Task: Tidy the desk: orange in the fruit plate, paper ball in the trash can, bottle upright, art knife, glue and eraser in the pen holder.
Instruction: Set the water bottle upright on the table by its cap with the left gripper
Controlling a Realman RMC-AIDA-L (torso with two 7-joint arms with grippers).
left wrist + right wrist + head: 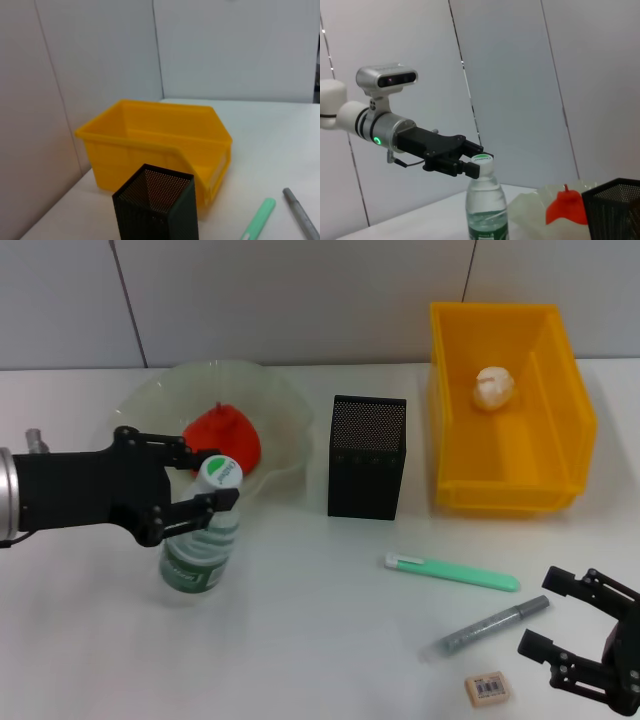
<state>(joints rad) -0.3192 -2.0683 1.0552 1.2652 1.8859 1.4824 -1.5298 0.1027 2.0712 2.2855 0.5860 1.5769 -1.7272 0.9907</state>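
Note:
The bottle (203,535) leans at the left, in front of the fruit plate (285,405). My left gripper (215,478) is shut on its neck just under the white cap; the right wrist view shows the same hold on the bottle (486,210). The orange (222,438) lies in the plate. The paper ball (494,387) lies in the yellow trash can (560,390). The black mesh pen holder (367,455) stands in the middle. The green art knife (450,572), a grey pen-shaped glue stick (495,625) and the eraser (488,687) lie on the table at the front right. My right gripper (538,612) is open and empty beside them.
The white table (320,640) has a grey wall behind it. The left wrist view shows the trash can (150,145) behind the pen holder (157,210), with the knife (258,225) and the grey stick (302,215) off to the side.

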